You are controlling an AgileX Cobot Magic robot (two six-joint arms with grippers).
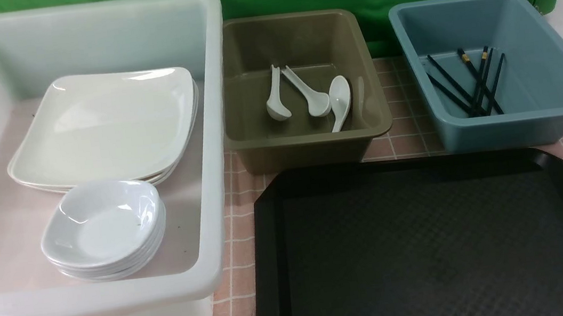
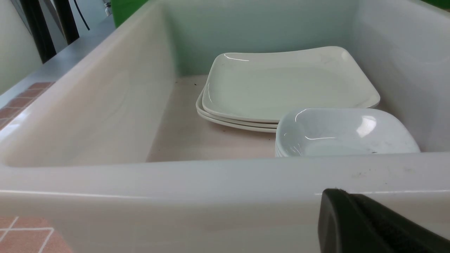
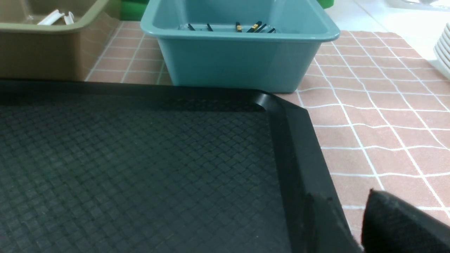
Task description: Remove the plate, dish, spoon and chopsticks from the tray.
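We counted three plates [image 1: 106,127], three spoons [image 1: 339,101] at tray's [image 1: 271,245] 12 o'clock, chopsticks [image 1: 471,82] uncountable. Left pincer [image 2: 369,225], right pincer [image 3: 397,221]: only one pad visible each; grip state unknowable.

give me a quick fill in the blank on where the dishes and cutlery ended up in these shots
1. The floor of the black tray holds ____ dishes.
2. The white spoons lie in the ____ tub.
3. The black chopsticks lie in the ____ tub.
4. The stack of small dishes sits in the white tub, ____ the camera than the square plates in the front view.

Missing words: no; olive; blue; nearer
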